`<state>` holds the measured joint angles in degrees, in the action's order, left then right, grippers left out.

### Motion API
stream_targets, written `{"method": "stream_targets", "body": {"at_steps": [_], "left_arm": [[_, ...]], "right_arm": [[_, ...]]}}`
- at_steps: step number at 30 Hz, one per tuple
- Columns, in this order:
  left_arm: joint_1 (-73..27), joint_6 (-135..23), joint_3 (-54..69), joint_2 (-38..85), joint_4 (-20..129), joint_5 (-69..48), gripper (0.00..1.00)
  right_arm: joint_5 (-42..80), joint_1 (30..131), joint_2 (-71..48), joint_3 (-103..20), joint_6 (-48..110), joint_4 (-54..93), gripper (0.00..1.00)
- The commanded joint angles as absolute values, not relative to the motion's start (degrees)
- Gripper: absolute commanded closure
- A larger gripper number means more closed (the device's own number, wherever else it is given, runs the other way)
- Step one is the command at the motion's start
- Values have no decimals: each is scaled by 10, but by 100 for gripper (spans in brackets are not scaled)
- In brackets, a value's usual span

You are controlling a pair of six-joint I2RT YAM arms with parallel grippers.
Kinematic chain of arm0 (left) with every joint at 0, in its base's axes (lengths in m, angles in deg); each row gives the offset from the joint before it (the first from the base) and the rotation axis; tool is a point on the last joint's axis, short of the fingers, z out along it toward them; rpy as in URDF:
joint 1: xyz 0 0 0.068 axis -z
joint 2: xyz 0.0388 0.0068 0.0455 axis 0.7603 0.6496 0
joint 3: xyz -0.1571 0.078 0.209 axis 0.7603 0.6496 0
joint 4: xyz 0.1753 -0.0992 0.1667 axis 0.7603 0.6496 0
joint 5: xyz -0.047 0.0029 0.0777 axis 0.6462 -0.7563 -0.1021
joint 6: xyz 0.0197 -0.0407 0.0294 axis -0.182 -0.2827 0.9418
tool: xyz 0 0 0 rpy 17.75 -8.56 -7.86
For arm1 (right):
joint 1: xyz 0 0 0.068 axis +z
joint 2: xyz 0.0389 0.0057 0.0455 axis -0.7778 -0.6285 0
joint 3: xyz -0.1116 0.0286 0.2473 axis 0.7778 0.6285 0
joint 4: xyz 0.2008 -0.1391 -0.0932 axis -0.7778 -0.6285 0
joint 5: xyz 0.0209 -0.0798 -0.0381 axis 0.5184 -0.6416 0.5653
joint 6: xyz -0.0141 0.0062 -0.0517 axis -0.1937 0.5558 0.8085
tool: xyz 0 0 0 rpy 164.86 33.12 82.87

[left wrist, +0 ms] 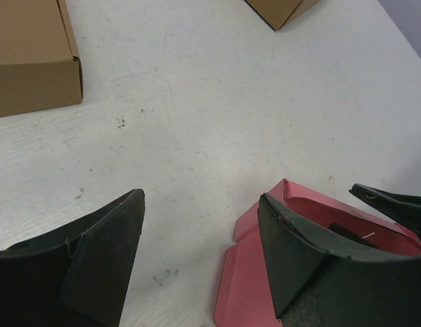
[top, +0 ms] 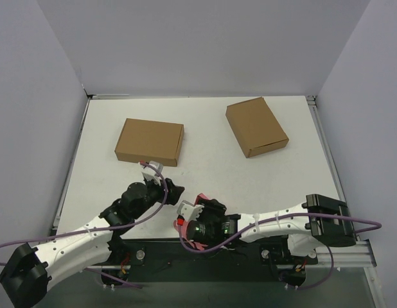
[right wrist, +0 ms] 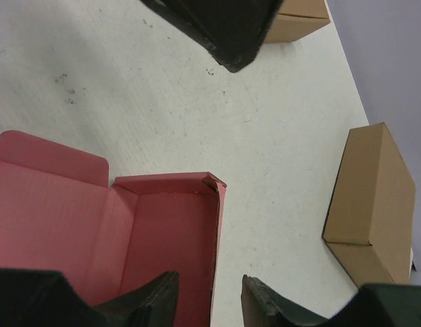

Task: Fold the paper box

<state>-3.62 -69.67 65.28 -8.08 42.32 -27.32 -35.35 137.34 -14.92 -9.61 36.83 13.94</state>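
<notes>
The right fingers (right wrist: 148, 303) stand parted astride one upright side wall of the paper box (right wrist: 163, 231), one tip inside the pink tray and the other outside over bare counter (top: 211, 170), with a visible gap on both sides of the card, so they pinch nothing. The left fingers (left wrist: 101, 259) are spread wide over bare counter just beside the box and hold nothing; in the left wrist view one of them overlaps the pink card, but I cannot tell whether it touches. The box sits at the middle of the counter's near edge, largely hidden beneath the right wrist in the top view. By my reading the fold is partway done: two walls meet at a raised corner and form a shallow tray, while a broad panel with a rounded tab lies open and flat beside it, so the remaining walls and the closing of the lid are left. The right arm (top: 275, 224) lies low along the near edge, reaching from the near right corner toward the middle. The left arm (top: 76, 240) runs diagonally inward from the near left corner, wrist tipped down. Two brown boxes (top: 149, 141) (top: 256, 126) rest well apart toward the far edge.
</notes>
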Motion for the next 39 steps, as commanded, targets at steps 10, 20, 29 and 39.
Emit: {"method": "stream_targets", "body": {"at_steps": [10, 20, 29, 39], "left_arm": [[-55, -741, 568, -25, 438, -172, 23], [-55, -766, 552, 50, 390, -87, 23], [-55, -783, 541, 106, 327, -50, 23], [-55, -782, 517, 186, 287, -31, 23]], "right_arm": [[-393, 1413, -85, -179, 239, 27, 25], [-311, 1352, 45, -173, -224, -101, 27], [-300, 1330, 210, 0, -464, -98, 31], [-282, 1341, 269, 86, -537, -71, 36]]}}
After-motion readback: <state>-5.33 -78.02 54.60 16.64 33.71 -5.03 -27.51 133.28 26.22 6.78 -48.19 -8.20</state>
